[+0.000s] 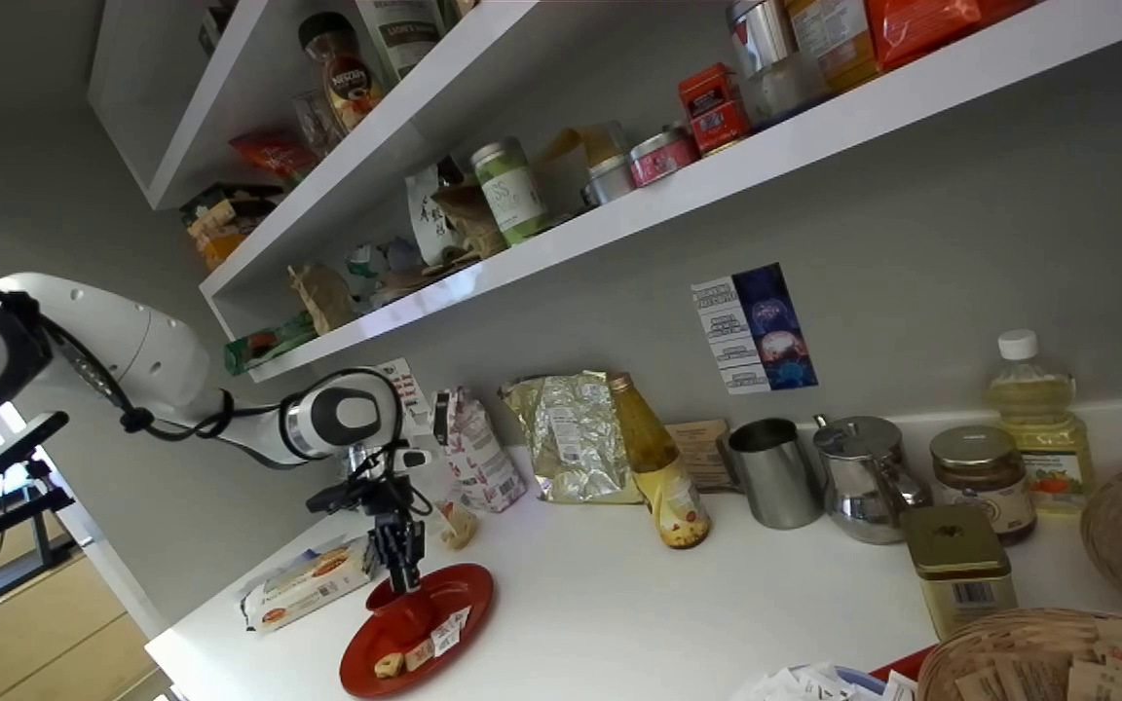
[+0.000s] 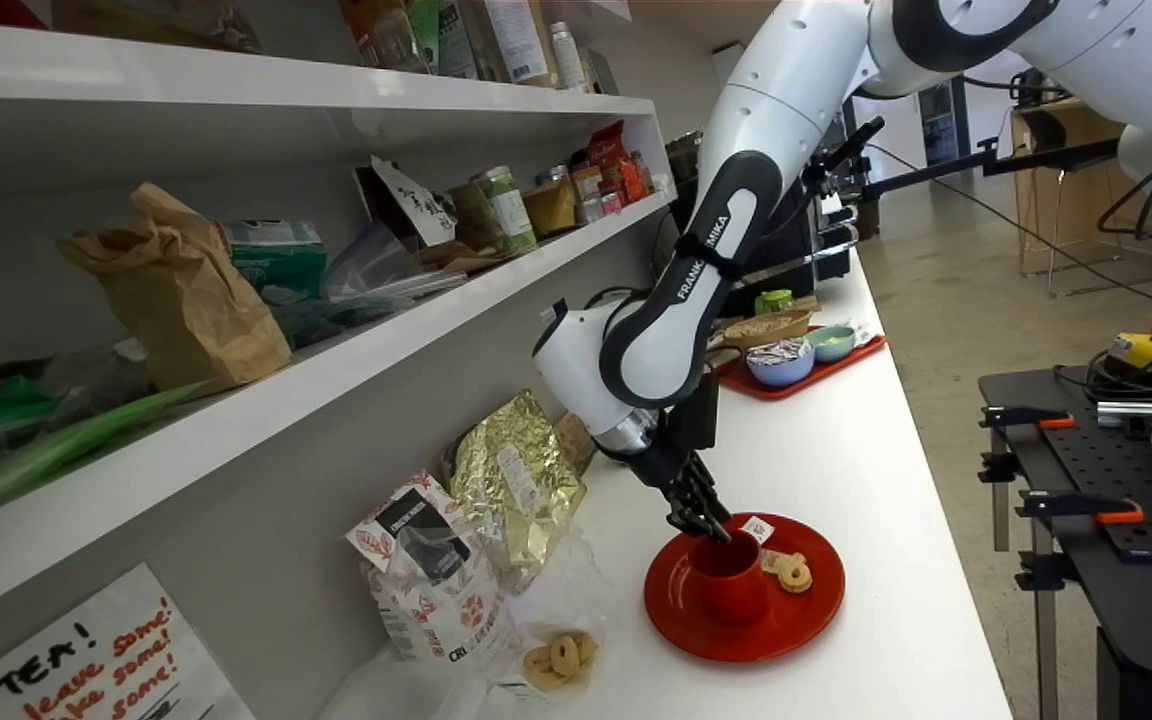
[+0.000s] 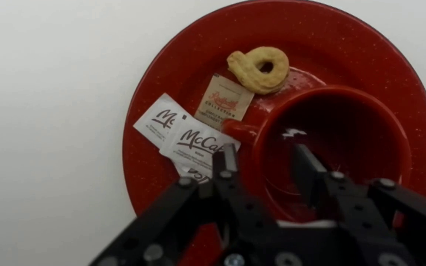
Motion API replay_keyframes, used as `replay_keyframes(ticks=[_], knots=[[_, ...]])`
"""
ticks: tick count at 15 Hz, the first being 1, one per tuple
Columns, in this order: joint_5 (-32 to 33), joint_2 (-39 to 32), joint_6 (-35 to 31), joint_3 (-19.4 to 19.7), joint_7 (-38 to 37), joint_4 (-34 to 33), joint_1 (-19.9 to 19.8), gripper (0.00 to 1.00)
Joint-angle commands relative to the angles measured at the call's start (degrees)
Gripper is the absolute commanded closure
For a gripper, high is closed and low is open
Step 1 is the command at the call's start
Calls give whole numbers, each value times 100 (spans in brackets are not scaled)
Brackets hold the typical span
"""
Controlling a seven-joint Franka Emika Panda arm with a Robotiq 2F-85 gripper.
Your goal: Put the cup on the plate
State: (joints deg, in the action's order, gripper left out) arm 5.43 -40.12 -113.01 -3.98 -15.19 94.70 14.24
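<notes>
The small red cup (image 2: 736, 597) stands upright on the red plate (image 2: 674, 615), off the plate's centre; both also show in the other exterior view, the cup (image 1: 399, 613) and the plate (image 1: 467, 582). In the wrist view the cup (image 3: 361, 122) lies at the right of the plate (image 3: 183, 61), its handle pointing left. My gripper (image 3: 266, 149) is open, its fingers apart on either side of the cup's rim. One finger appears over the cup's inside, the other outside near the handle. Gaps show between the fingers and the wall. The gripper (image 2: 721, 530) is also right at the rim in an exterior view (image 1: 407, 581).
A ring-shaped biscuit (image 3: 263, 70), a brown sugar packet (image 3: 224, 99) and several white packets (image 3: 194, 144) lie on the plate. A cookie package (image 1: 308, 587), a bag of biscuits (image 2: 561, 660), a flour bag (image 2: 436, 570) and a gold bag (image 2: 516, 480) stand nearby. A shelf (image 1: 483, 282) runs above.
</notes>
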Motion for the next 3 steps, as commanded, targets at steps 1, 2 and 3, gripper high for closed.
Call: replay_keyframes(ticks=[1, 2, 3], knots=[[-19, -21, 18, 22, 9, -33, 23, 57], [-21, -31, 19, 22, 9, -42, 23, 57], [-21, -38, 19, 23, 10, -47, 24, 57]])
